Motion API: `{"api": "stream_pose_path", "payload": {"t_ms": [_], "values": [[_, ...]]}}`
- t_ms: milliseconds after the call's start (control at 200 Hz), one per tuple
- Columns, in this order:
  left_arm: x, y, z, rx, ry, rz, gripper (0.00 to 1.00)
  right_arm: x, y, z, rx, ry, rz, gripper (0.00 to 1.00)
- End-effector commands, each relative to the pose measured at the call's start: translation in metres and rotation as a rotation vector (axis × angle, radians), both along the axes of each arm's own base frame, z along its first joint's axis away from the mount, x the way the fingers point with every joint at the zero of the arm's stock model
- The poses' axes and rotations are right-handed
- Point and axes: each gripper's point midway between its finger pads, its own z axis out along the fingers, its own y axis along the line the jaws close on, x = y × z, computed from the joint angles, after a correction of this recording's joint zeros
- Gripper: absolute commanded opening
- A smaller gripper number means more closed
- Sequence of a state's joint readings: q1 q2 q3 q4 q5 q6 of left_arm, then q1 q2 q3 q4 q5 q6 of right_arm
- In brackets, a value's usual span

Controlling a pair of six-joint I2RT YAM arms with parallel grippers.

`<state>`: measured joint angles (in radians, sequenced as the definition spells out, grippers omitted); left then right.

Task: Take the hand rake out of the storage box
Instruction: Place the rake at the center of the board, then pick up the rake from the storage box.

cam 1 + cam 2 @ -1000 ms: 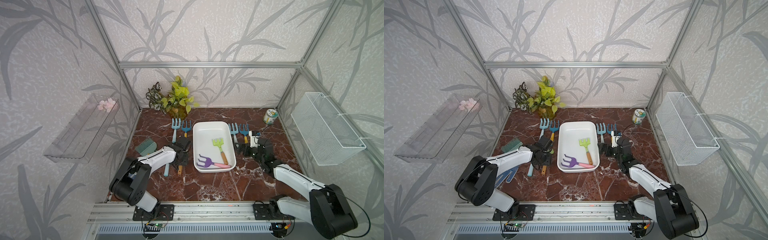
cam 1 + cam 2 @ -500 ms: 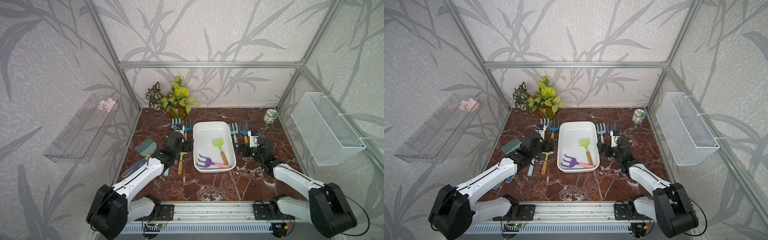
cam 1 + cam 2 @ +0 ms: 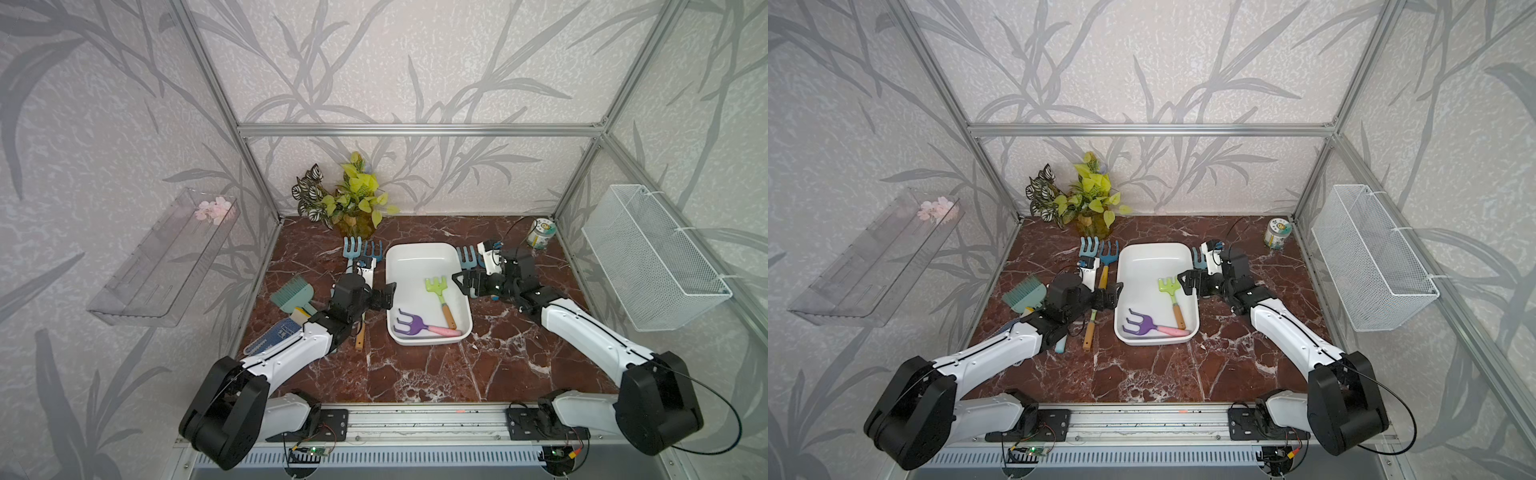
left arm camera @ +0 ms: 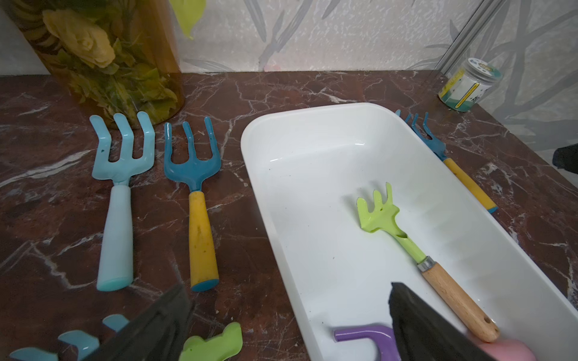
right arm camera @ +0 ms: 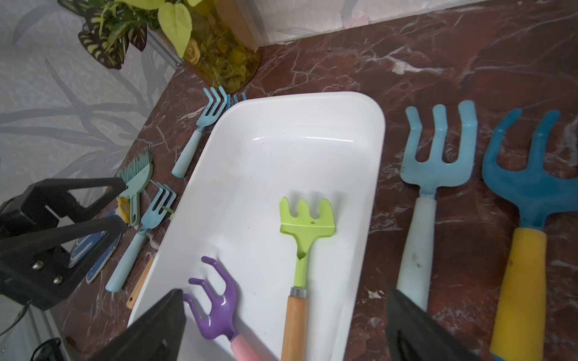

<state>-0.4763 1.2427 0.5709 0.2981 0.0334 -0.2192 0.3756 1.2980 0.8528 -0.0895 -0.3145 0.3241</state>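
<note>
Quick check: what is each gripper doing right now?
Left gripper: open, holding nothing.
Right gripper: open, holding nothing.

Leafy plant [image 3: 356, 196] at back, small jar [image 3: 541, 233] in corner, wire basket [image 3: 648, 259] on wall

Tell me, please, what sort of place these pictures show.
Likely a staged robot test cell with a gardening theme: an aluminium frame with leaf-patterned walls, two robot arms on a front rail, and hand rakes in and around a white storage box.
</note>
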Motion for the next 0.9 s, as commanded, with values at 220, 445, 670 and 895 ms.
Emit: {"api": "stream_pose_path", "payload": {"t_ms": [220, 445, 670, 895], "values": [[0.001, -0.002, 0.007, -0.018, -0.043, -0.03, 1.0, -0.032, 0.02, -0.01, -0.223, 0.152, 0.128, 0.91], [0.003, 0.007, 0.008, -0.025, -0.049, 0.01, 1.0, -0.043, 0.027, -0.022, -0.451, 0.199, 0.192, 0.89], [0.001, 0.01, 0.009, -0.043, -0.057, 0.013, 1.0, -0.046, 0.044, -0.048, -0.622, 0.273, 0.24, 0.82], [0.0, 0.01, 0.011, -0.051, -0.062, 0.008, 1.0, -0.04, 0.049, -0.083, -0.697, 0.363, 0.217, 0.75]]}}
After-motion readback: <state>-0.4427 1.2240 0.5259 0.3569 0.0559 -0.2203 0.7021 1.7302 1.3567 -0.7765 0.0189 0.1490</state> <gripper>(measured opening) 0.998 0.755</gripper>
